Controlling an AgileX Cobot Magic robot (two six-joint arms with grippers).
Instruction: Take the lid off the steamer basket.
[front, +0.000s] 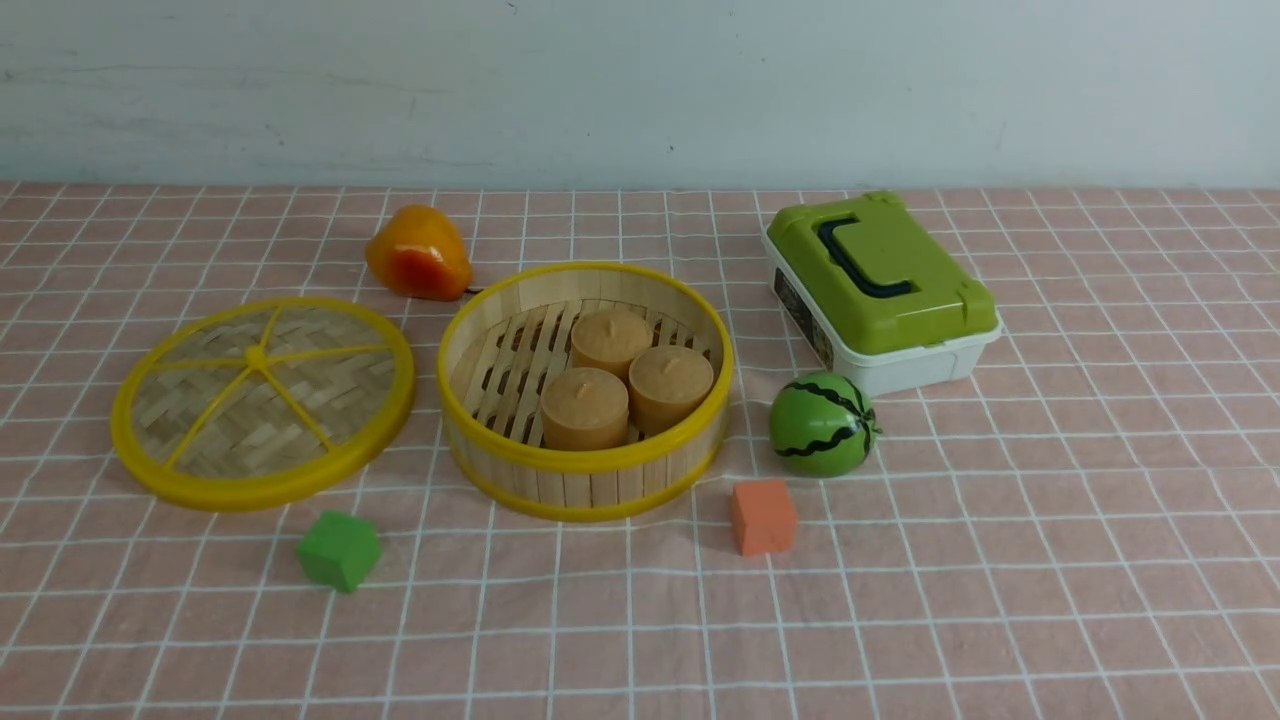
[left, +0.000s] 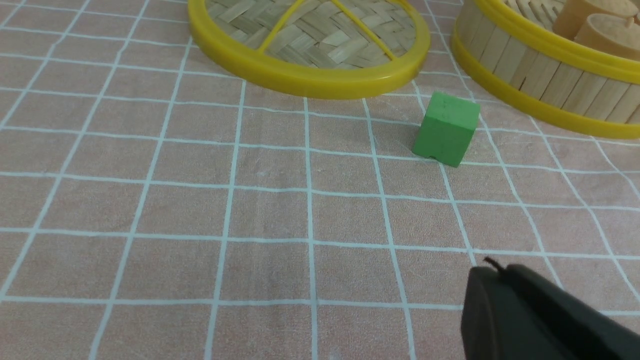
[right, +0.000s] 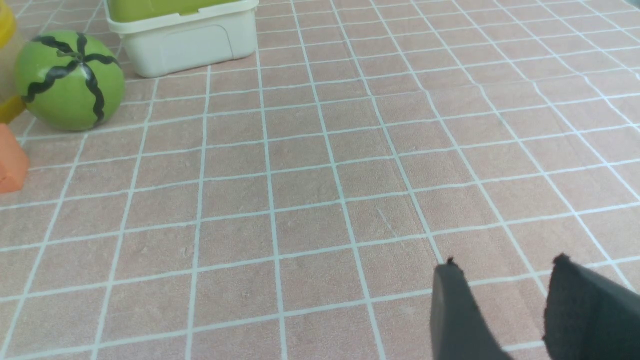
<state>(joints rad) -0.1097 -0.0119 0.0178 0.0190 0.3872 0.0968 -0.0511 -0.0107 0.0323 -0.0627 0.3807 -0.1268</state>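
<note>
1. Woven bamboo with a yellow rim: the lid (front: 262, 400) lies flat on the cloth just beside the steamer basket (front: 585, 470), on the basket's left as the robot faces it, clear of its rim. So the lid is already off, I'd say, and the basket stands open with three tan cakes (front: 622, 380) on its slatted floor.
2. What remains, to my eye, is only to keep both arms back and low, away from the green cube (front: 339, 549) in front of the lid, so nothing gets nudged.
3. The left gripper (left: 530, 310) shows as a single dark finger over bare cloth, nearer the robot than the cube; it is closed. It holds nothing I can see.
4. The right gripper (right: 505, 310) has its two fingers apart and empty, well right of the basket.
5. Around the basket: an orange cube (front: 763, 516) in front, a toy watermelon (front: 822, 423) to its right, a white box with a green lid (front: 880, 290) beyond that, and an orange-yellow toy fruit (front: 418, 254) behind-left.
6. Everything sits on a pink tablecloth (front: 1050, 560) gridded in white, against a pale wall (front: 640, 80).
</note>
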